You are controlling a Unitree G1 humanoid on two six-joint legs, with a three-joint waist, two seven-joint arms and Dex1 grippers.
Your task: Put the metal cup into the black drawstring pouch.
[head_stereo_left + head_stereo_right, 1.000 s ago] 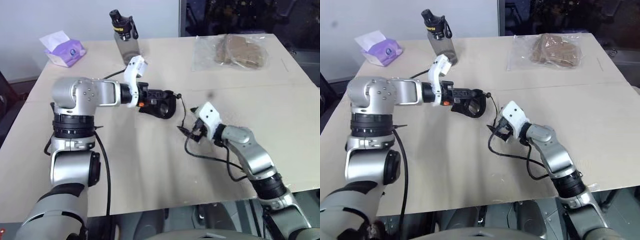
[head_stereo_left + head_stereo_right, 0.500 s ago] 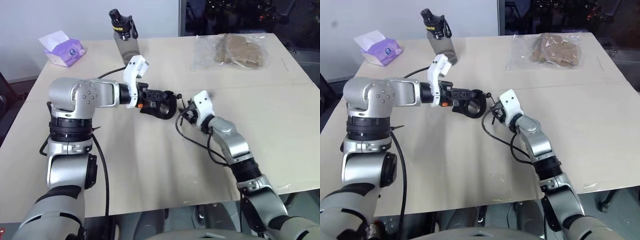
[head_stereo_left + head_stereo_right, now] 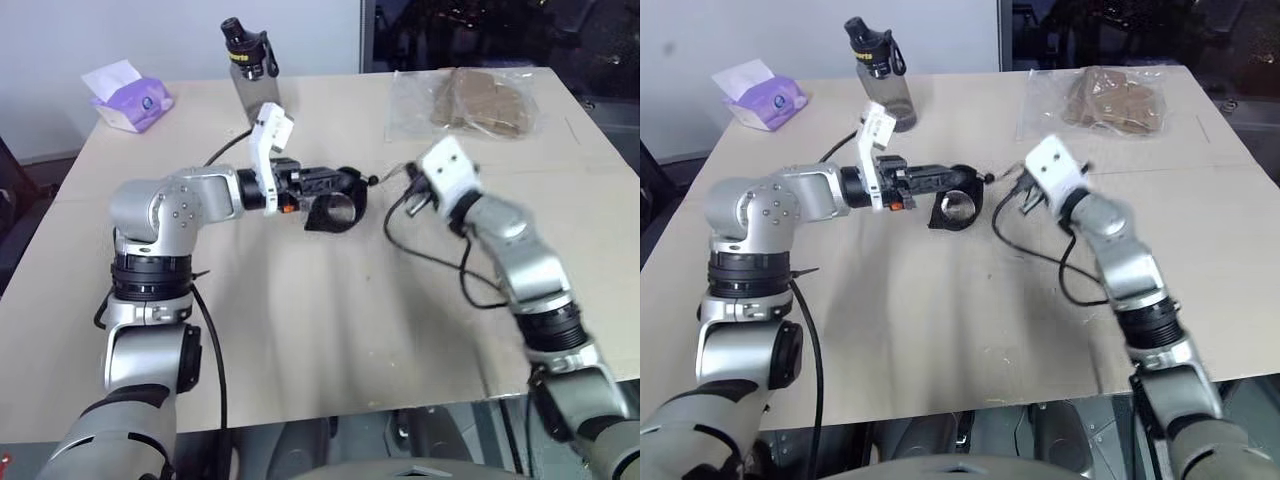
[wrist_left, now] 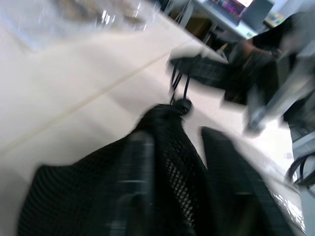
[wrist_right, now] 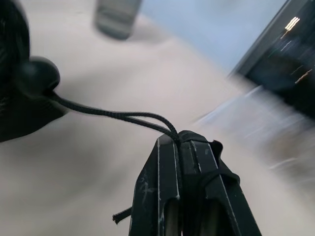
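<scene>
The black drawstring pouch (image 3: 335,210) hangs just above the table's middle, under my left gripper (image 3: 345,182). Something shiny, the metal cup (image 3: 956,208), glints inside the pouch's mouth. In the left wrist view the pouch's mesh (image 4: 172,167) lies over one finger, and the other finger (image 4: 231,172) stands apart from it. My right gripper (image 5: 179,140) is raised to the pouch's right, shut on the thin drawstring cord (image 5: 108,115). The cord runs in a slack curve back to its round stopper (image 5: 37,76) at the pouch's mouth.
A grey bottle with a black cap (image 3: 250,70) stands at the back of the table. A purple tissue pack (image 3: 125,97) lies back left and a clear bag of brown items (image 3: 470,100) back right. A black cable (image 3: 440,265) loops down from my right arm.
My right gripper rose and swung right, and has shut on the cord. The left gripper's fingers have parted, and the pouch now hangs lower under them.
</scene>
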